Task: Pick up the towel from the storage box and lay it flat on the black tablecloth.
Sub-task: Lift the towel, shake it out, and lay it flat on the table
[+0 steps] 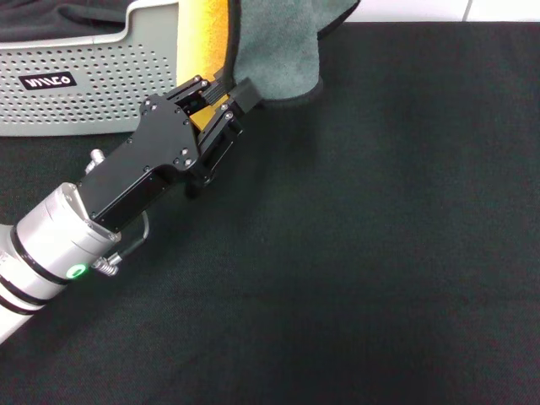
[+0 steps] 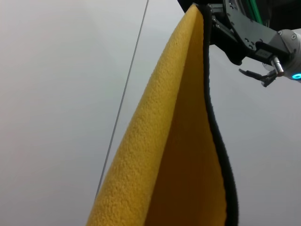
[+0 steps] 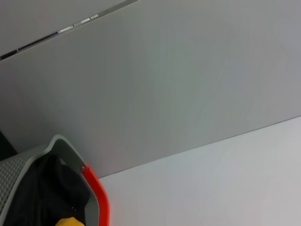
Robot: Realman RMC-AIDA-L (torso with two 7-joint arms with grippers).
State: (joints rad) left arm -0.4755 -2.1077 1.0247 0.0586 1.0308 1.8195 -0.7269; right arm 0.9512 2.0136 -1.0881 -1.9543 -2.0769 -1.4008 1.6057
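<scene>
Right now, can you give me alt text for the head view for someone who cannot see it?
The left hand's part-open fingers are around the towel, yellow-orange and grey-teal faces showing, its lower edge hanging above the black tablecloth beside the storage box. The right hand is out of this view.

From my remote seat, the room reads as plain pale wall [image 3: 188, 84], evenly lit with no hard shadows. A thin dark seam [image 2: 123, 99] runs down the wall in the left wrist view, and a similar joint line [image 3: 70, 27] crosses it in the right wrist view. Beyond the counter's far edge, the head view shows a strip of white surface [image 1: 439, 10].
</scene>
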